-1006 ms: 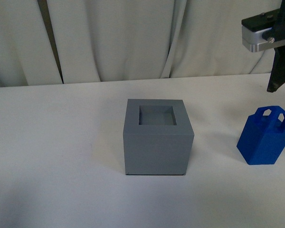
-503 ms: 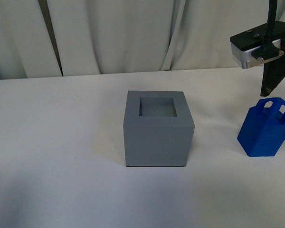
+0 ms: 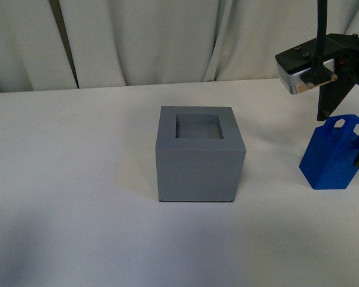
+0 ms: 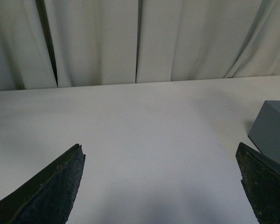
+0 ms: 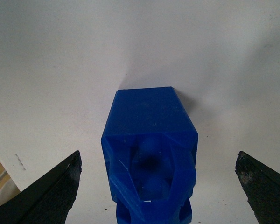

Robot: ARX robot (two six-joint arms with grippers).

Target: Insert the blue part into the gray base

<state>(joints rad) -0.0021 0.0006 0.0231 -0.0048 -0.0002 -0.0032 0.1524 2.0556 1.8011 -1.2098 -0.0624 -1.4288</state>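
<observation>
The right claw [image 5: 157, 158], spread wide, hangs over the upright blue part [image 5: 148, 122] near the table [image 3: 72, 209]'s right edge

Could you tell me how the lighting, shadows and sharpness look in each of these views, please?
Front view: soft, even light, only a faint shadow left of the gray base. Left wrist view: evenly lit, the left gripper's fingers nearly black. Right wrist view: the blue part casts a soft shadow on the table, no glare.

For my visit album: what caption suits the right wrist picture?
Looking down from the right end effector, open wide, with the blue part standing between its jaws on the white table, untouched.
</observation>
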